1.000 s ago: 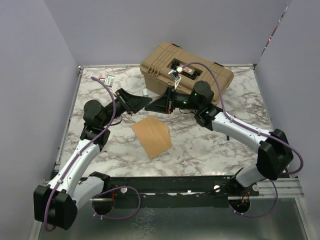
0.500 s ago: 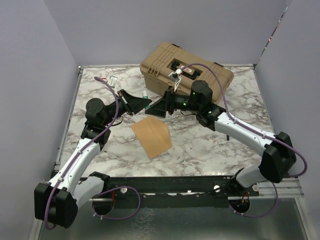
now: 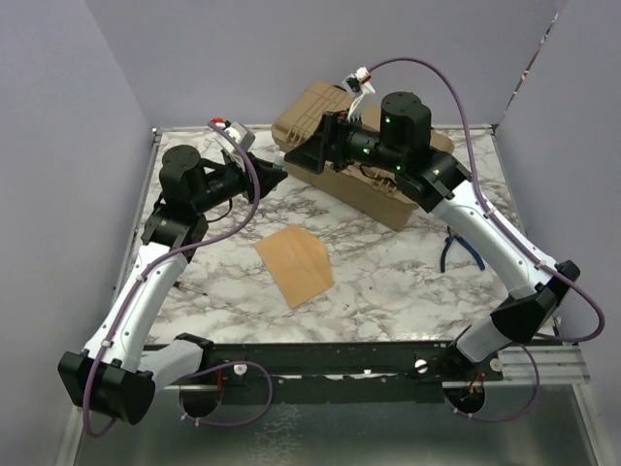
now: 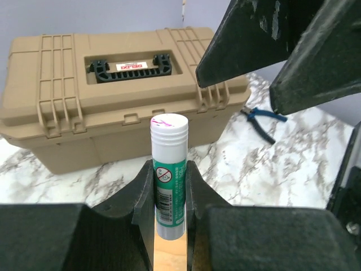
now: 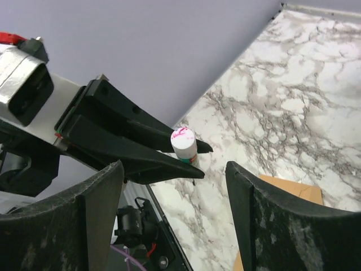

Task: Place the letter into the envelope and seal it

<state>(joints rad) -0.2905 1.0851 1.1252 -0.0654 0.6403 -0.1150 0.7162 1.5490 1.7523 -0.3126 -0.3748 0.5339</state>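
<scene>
Left hand pinching a glue stick aloft; envelope flat on the tabletop, apart from both hands.

The left hand (image 4: 169, 195) is pressed onto an upright glue stick (image 4: 169, 138), white cap up, held above the marble tabletop, a little left of centre. The right hand (image 5: 174, 169) faces it with its fingers spread, either side of the cap, not touching it. The orange-brown envelope (image 3: 294, 264) lies near the middle, well below and nearer than both hands. A tan toolbox (image 4: 113, 113) stands behind; blue-handled pliers (image 3: 456, 250) lie at right.
</scene>
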